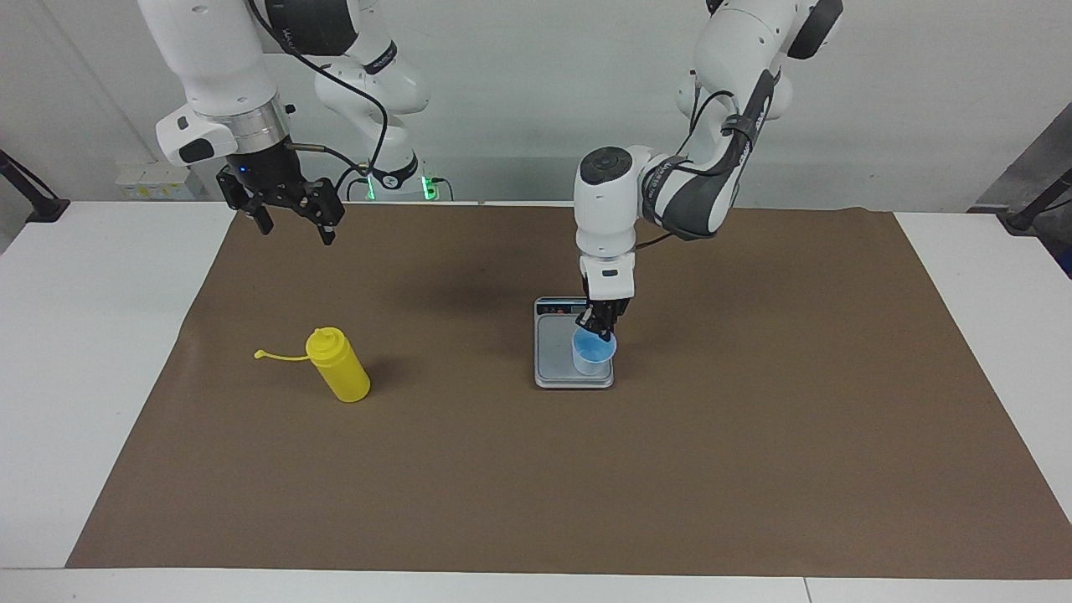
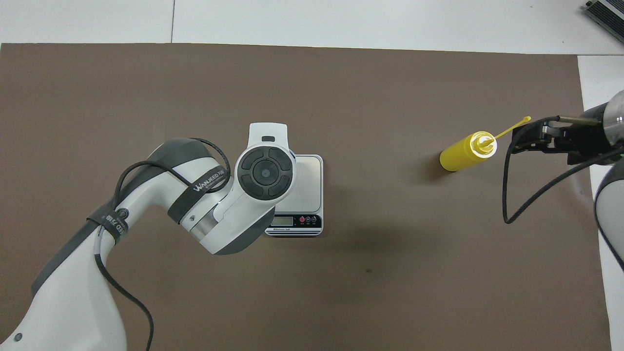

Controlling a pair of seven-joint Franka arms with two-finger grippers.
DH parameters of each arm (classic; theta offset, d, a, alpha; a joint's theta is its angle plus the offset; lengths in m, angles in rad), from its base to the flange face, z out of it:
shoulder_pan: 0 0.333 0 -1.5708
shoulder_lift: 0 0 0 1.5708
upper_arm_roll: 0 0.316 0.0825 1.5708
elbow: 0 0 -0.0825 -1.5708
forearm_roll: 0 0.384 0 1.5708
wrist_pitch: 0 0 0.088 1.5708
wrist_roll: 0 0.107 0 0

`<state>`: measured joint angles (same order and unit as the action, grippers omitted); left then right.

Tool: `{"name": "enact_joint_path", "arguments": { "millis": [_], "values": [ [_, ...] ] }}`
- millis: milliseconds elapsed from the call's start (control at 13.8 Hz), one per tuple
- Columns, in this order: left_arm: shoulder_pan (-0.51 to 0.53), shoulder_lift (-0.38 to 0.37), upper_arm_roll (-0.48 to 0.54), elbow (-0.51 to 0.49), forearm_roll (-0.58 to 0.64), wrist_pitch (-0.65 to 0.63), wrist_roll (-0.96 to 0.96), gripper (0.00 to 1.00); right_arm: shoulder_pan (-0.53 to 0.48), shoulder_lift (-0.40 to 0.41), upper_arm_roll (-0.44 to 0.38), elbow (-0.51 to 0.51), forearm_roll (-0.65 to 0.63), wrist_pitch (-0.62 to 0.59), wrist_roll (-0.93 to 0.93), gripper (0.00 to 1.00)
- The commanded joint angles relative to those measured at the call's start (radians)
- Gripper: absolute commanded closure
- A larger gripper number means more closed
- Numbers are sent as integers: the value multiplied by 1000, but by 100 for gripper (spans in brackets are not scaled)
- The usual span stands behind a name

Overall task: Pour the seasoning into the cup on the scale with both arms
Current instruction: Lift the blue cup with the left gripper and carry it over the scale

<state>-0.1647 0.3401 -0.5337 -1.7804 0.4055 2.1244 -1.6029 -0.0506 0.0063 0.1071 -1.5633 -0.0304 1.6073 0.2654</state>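
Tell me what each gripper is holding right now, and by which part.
The left gripper is shut on the light-blue cup at its rim, over the scale. The right gripper is open and holds nothing; the yellow squeeze bottle stands untouched.

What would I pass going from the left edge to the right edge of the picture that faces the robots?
Right gripper, open and waiting up in the air → yellow bottle on the brown mat → scale → blue cup on the scale, with the left gripper shut on its rim.
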Motion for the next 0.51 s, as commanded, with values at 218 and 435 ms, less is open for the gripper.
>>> {"name": "enact_joint_path", "arguments": {
  "millis": [218,435],
  "values": [
    [-15,17,6,24,27,-21,-23,83,-15,-22,8,-23,14,-4,-23,0],
    [-13,17,6,39,30,-55,-20,55,-15,-22,6,-23,14,-4,-22,0]
  ]
}}
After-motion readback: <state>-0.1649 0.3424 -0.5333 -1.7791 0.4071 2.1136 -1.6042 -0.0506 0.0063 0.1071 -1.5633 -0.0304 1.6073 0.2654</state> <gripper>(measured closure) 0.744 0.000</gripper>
